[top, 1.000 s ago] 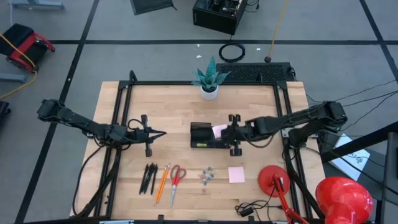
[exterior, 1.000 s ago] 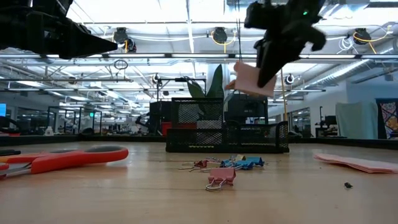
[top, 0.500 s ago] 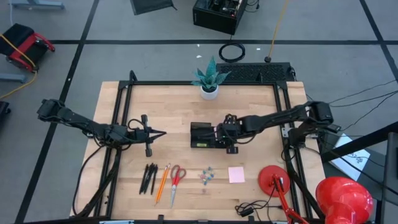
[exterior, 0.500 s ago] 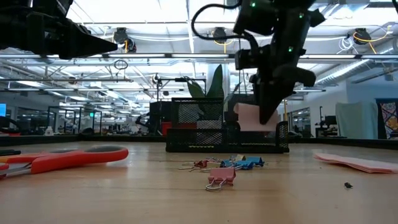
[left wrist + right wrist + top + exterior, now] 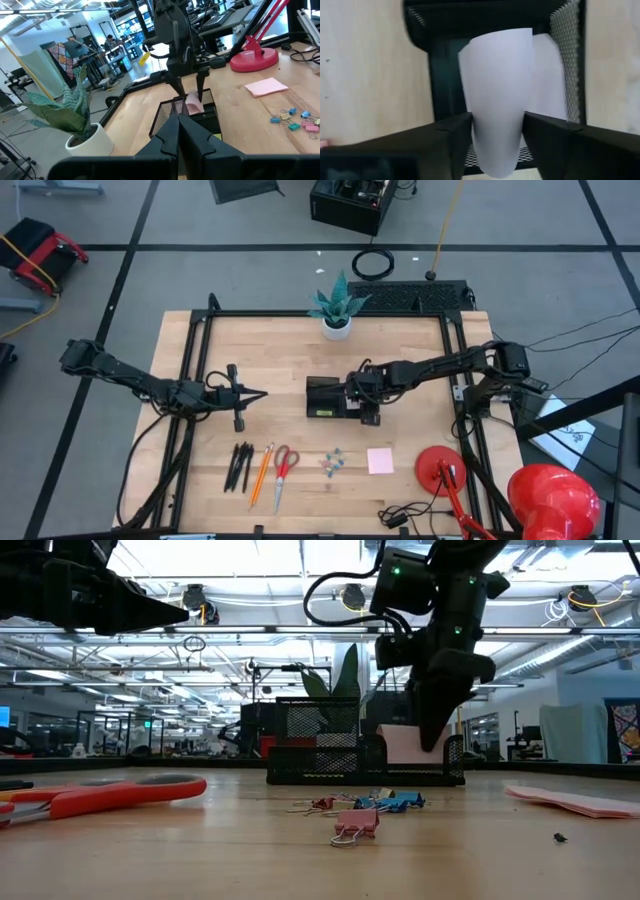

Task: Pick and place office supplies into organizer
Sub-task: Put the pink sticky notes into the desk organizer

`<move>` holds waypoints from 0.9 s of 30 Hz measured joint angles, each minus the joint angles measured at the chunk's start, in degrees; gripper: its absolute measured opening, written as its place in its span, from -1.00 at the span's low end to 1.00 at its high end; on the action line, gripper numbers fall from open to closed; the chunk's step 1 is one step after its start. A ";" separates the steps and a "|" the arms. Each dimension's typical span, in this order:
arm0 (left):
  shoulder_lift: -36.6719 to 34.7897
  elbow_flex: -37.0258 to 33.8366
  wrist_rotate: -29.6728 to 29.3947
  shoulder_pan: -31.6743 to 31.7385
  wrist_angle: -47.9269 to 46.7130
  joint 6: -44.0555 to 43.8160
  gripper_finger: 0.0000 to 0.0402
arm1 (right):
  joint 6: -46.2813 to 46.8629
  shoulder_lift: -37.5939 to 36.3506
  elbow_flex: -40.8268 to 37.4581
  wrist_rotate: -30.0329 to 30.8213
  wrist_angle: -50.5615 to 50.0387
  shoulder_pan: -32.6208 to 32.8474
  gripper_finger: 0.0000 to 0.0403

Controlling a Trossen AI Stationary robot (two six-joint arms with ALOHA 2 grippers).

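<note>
My right end effector [image 5: 495,137] is releasing a curled pale sheet of sticky notes [image 5: 496,95] between its two dark fingers [image 5: 451,135], which fill the lower part of the frame. The sheet bows outward, rising from between the fingers toward the upper centre. Behind it sits the black mesh organizer [image 5: 565,65], its perforated wall running down the right of the frame and its dark rim crossing the top. A second pale sheet [image 5: 547,80] lies inside it, just right of the curled one. Light wooden counter [image 5: 370,70] shows at both the left and right edges.
</note>
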 joint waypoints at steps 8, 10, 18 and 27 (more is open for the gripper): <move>0.00 0.00 0.00 0.01 -0.02 0.02 -0.93 | -0.28 0.00 0.00 2.34 1.53 -0.13 0.26; 0.00 0.00 0.00 0.01 -0.02 0.02 -0.93 | -0.42 0.00 0.00 2.32 1.81 -0.13 0.31; 0.00 0.00 0.00 0.01 -0.02 -0.07 -0.93 | -1.62 0.00 0.00 3.59 2.16 -0.09 0.44; 0.00 0.00 0.00 0.01 -0.39 -0.15 -0.93 | -1.63 -0.46 0.02 7.75 5.62 0.88 0.13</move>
